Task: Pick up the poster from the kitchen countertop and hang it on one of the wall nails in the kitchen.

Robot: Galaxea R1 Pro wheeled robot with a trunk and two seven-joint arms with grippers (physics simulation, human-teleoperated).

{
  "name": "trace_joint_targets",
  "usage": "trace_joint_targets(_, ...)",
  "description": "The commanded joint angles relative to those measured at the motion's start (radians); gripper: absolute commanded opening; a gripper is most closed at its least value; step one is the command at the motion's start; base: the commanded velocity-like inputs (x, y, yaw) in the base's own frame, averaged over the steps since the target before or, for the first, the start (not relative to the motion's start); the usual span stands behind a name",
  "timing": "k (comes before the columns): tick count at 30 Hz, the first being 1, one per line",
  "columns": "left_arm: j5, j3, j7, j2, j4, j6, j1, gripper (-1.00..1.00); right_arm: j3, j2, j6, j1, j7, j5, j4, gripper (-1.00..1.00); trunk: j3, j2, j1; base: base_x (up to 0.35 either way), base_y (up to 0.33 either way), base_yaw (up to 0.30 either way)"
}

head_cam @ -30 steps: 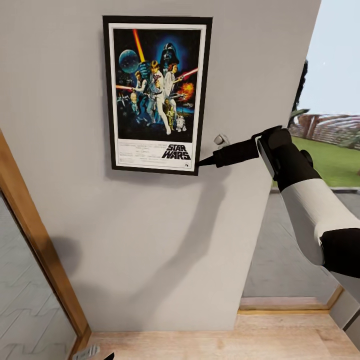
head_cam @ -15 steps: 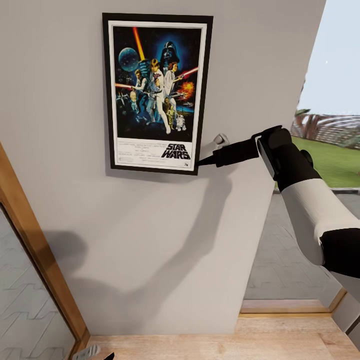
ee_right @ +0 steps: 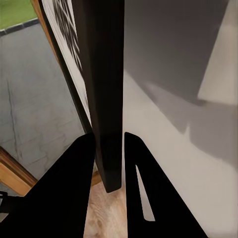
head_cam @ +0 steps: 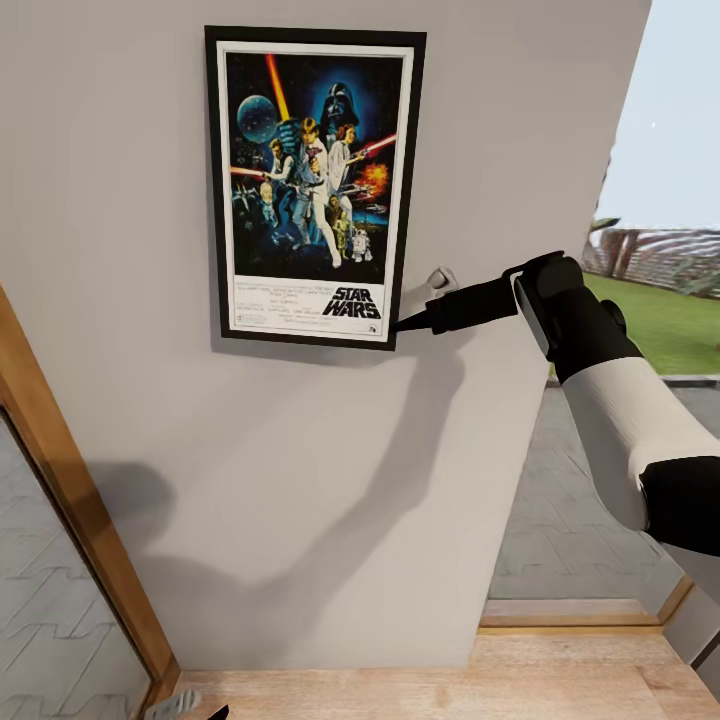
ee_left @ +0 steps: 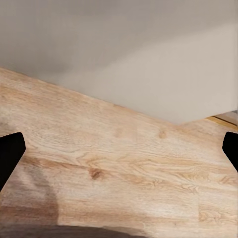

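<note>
Poster (head_cam: 312, 190) corner (nail hidden) in right gripper (head_cam: 402, 324).

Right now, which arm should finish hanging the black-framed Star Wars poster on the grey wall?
Right. Its gripper is already clamped on the framed Star Wars poster at its lower corner, held against the light grey wall. The left gripper is open, facing the wooden floor.

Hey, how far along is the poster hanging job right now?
Done: the poster is off the countertop and up flat against the light grey wall, upright.

In hand: the right gripper is clamped on the frame's lower right corner; in the right wrist view its fingers pinch the dark frame edge.

Left: no nail is visible, so whether it hangs is unclear; releasing remains. The left gripper hangs open above the wooden floor.
</note>
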Motion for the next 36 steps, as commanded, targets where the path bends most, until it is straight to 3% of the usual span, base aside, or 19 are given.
trace_joint_targets(1, -0.011, 0.007, -0.002, 0.000, 0.001, -0.006, -0.001, 1.00, 0.000, 0.000, 0.004, -0.001, 0.010, 0.021, 0.000, -1.00, -0.002, -0.002, 0.001, 0.000, 0.000, 0.000)
trace_joint_targets(29, -0.011, 0.007, -0.002, 0.000, 0.001, -0.006, -0.001, 1.00, 0.001, 0.001, -0.016, 0.016, 0.009, 0.021, -0.004, -1.00, -0.002, -0.002, 0.001, 0.000, 0.000, 0.000)
trace_joint_targets(30, -0.011, 0.007, -0.002, 0.000, 0.001, -0.006, -0.001, 1.00, 0.001, 0.000, -0.066, 0.025, 0.007, 0.021, -0.006, -1.00, -0.002, -0.002, 0.001, 0.000, 0.000, 0.000)
trace_joint_targets(36, -0.011, 0.007, -0.002, 0.000, 0.001, -0.006, -0.001, 1.00, 0.001, 0.000, -0.081, 0.086, 0.005, 0.022, -0.058, -1.00, -0.002, -0.002, 0.001, 0.000, 0.000, 0.000)
